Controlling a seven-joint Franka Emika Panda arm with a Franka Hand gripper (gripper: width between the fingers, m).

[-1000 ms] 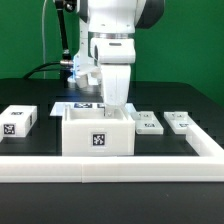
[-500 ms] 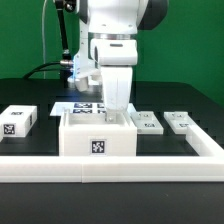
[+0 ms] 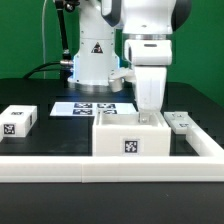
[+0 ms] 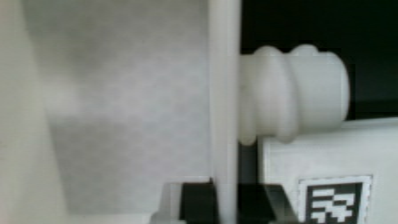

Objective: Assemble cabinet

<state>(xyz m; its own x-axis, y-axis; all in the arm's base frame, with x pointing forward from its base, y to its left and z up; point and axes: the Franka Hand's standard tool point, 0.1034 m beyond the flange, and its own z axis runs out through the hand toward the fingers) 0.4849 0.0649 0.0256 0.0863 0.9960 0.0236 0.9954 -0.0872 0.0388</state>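
The cabinet point(image 3: 130, 136), a big white box with a black-and-white tag on its front, stands on the black table against the white front rail. My gripper point(image 3: 150, 110) reaches down into it from above at its far side towards the exterior view's right. In the wrist view the black fingers point(image 4: 192, 203) stand on either side of a thin white cabinet wall point(image 4: 221, 110), shut on it. My gripper point(image 4: 214, 202) hides its own tips behind the box rim in the exterior view. A white ribbed round knob point(image 4: 295, 88) and a tag point(image 4: 338, 202) show beside the wall.
A small white tagged block point(image 3: 18, 120) lies at the exterior view's left. The marker board point(image 3: 88, 108) lies behind the cabinet. A flat tagged white panel point(image 3: 182, 122) lies to the cabinet's right. A raised white rail point(image 3: 100, 166) runs along the front and turns back at the right point(image 3: 208, 140).
The gripper and the cabinet have moved together towards the exterior view's right, along the front rail. The cabinet now covers one of the two flat panels.
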